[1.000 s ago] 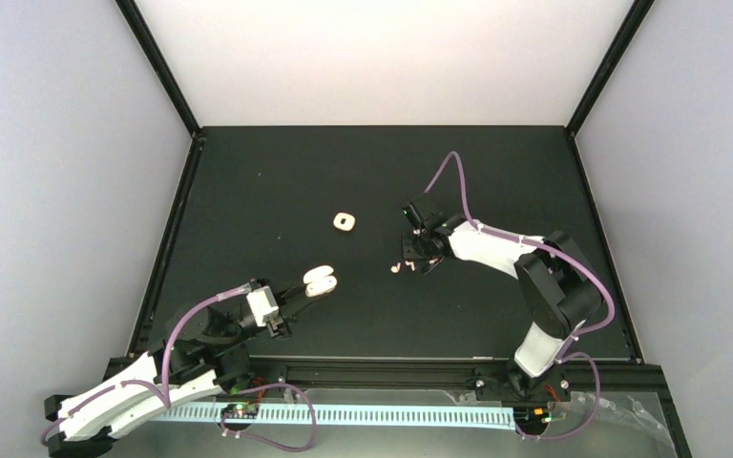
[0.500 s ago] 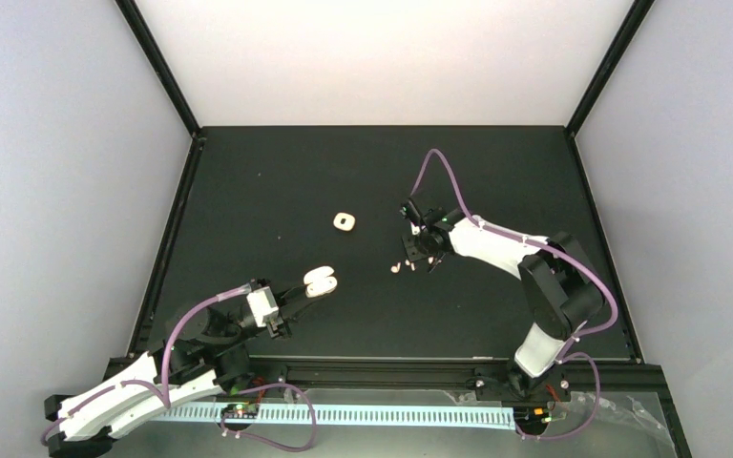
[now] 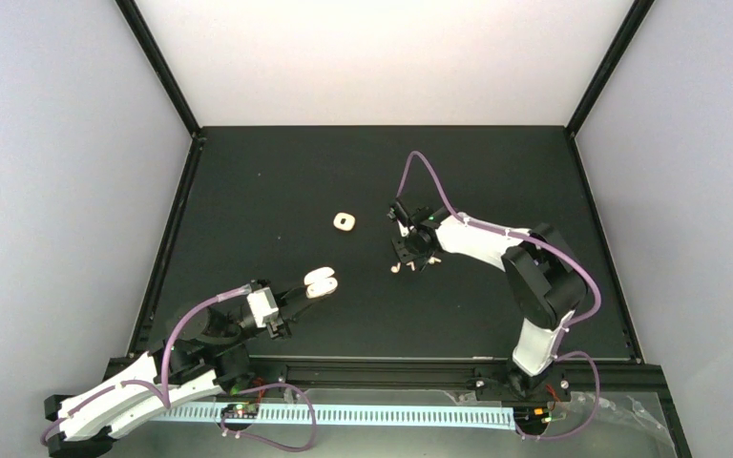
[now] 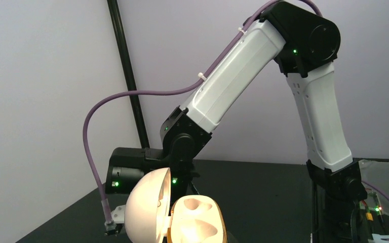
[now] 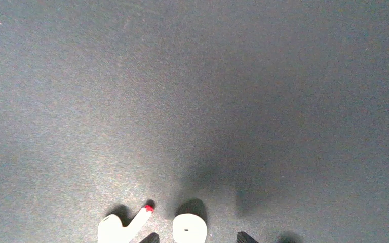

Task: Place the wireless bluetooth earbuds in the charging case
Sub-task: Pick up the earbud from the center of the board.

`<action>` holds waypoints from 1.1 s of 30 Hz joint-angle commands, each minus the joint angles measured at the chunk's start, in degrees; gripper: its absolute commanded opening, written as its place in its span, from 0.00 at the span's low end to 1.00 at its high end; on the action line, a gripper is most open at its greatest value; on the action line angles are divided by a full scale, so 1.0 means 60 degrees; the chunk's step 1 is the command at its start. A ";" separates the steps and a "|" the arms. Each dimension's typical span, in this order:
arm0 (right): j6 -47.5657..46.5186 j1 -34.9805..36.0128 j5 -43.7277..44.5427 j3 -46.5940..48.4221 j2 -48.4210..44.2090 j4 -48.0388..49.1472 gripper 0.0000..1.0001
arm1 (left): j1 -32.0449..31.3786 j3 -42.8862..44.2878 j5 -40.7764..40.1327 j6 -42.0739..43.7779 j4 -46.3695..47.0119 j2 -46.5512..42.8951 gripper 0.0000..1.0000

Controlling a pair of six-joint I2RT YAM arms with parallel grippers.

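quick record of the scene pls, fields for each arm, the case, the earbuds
left fingers: shut on open cream clamshell charging case, sockets look empty
right fingers: open, low over black table mat
earbuds: cream-white earbud between the right fingers; red-tipped cream-white earbud just beside it, both on the mat
other: small cream rounded-square item lying apart, mid-table
inserted: none visible
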 commanded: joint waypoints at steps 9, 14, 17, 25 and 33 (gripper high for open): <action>-0.0007 0.0016 0.0005 0.0327 0.0645 0.0006 0.33 | -0.0020 -0.0001 0.0125 -0.0050 0.0237 0.0001 0.02; 0.0007 0.0018 0.0002 0.0366 0.0739 0.0001 0.32 | -0.0024 -0.0015 0.0125 -0.0050 0.0241 0.0002 0.02; 0.0023 0.0015 -0.0048 0.0359 0.0768 0.0019 0.30 | -0.0024 -0.0015 0.0126 -0.0051 0.0237 0.0016 0.02; 0.0085 0.0010 -0.0127 0.0225 0.0661 0.0092 0.21 | -0.0024 -0.0015 0.0106 -0.0036 0.0254 0.0016 0.02; 0.0290 0.0024 -0.0118 -0.0016 0.0090 0.0268 0.13 | -0.0023 -0.0015 0.0095 -0.0050 0.0226 -0.0002 0.02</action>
